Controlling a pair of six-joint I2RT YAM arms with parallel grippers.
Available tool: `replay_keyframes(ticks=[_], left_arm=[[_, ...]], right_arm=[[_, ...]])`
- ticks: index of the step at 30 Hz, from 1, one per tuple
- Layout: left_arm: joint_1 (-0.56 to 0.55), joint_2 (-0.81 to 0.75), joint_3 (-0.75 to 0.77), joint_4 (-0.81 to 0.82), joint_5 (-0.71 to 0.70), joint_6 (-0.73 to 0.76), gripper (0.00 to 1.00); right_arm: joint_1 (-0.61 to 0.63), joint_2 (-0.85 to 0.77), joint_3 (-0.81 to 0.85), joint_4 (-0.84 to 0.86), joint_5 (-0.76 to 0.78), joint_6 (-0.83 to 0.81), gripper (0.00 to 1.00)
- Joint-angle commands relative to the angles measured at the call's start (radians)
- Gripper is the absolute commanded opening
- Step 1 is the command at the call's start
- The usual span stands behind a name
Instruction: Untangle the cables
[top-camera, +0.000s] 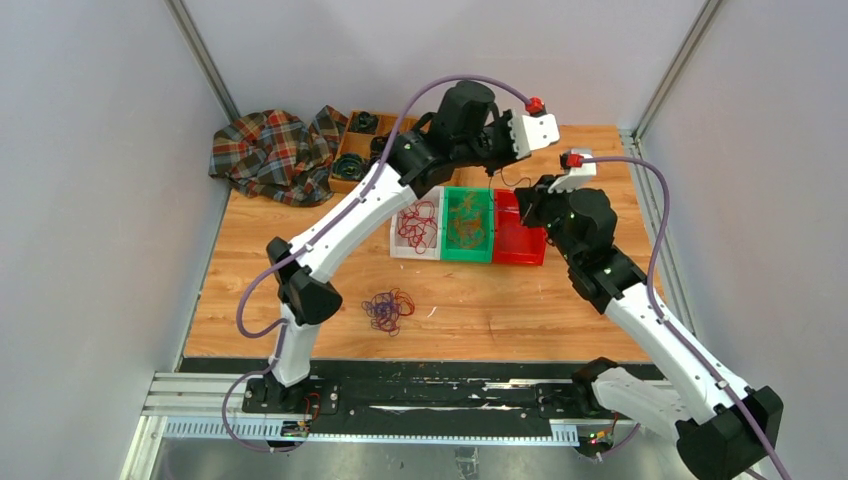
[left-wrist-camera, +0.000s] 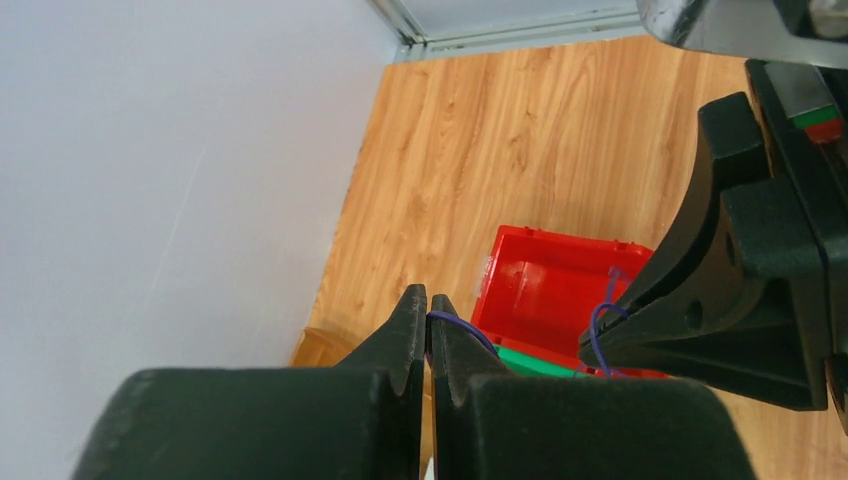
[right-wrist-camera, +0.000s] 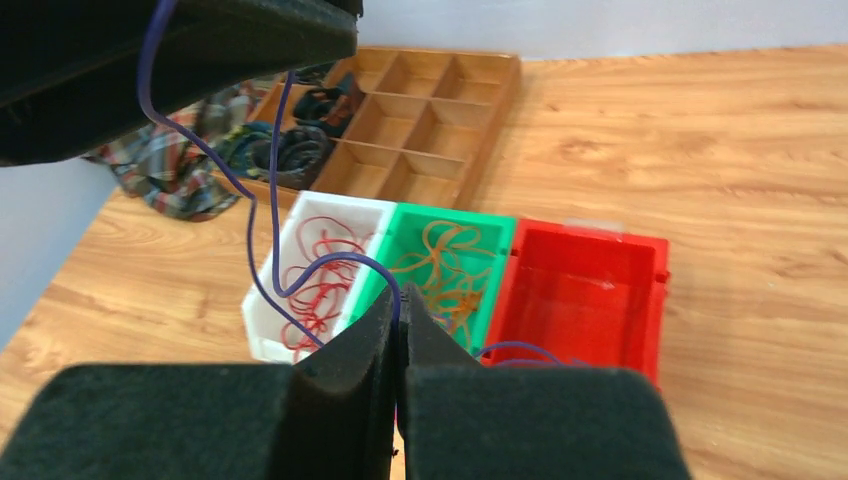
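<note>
— Where was the thin purple-blue cable (left-wrist-camera: 465, 327) when we looked?

— Strung in the air between our two hands. Our left gripper (left-wrist-camera: 428, 318) was clenched on one part of it. Our right gripper (right-wrist-camera: 400, 305) was pinched tight on another, and slack looped down between them.

— So its long axis ran hand to hand?

— Roughly, from the left gripper across to the right one, which hung near it. The red plastic bin (right-wrist-camera: 590, 235) lay just below and ahead of the right gripper. From the left gripper it lay below, off toward the right one.

— Which arm did we judge nearer?

— The right. We reckoned the cable belonged in that bin. The thin red wires (right-wrist-camera: 320, 275) lay in the white plastic bin (right-wrist-camera: 340, 200) and the orange-tan wires (right-wrist-camera: 450, 260) in the green plastic bin (right-wrist-camera: 455, 212), both further to the right gripper's left.

— And the rest?

— A mixed knot of cables (top-camera: 388, 310) sat well apart from both hands, back toward our bases.
</note>
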Motion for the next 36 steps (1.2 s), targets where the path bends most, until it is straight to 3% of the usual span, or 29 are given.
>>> replay_keyframes(ticks=[1, 12, 20, 29, 36], left_arm=[[-0.012, 0.053, 0.043, 0.063, -0.009, -0.019, 0.0], [-0.034, 0.116, 0.126, 0.14, 0.058, -0.016, 0.0], [-0.08, 0.045, 0.038, 0.243, 0.068, 0.035, 0.0], [-0.085, 0.071, -0.036, 0.27, 0.025, 0.067, 0.0], [-0.069, 0.103, -0.103, 0.403, 0.0, -0.01, 0.01]], right_arm=[[-0.032, 0.001, -0.049, 0.009, 0.09, 0.021, 0.0], [-0.089, -0.005, -0.111, 0.057, 0.077, 0.069, 0.01], [-0.115, -0.029, -0.125, 0.089, 0.025, 0.113, 0.01], [-0.122, -0.009, -0.134, 0.06, 0.019, 0.131, 0.01], [-0.129, 0.009, -0.204, 0.147, 0.066, 0.125, 0.01]])
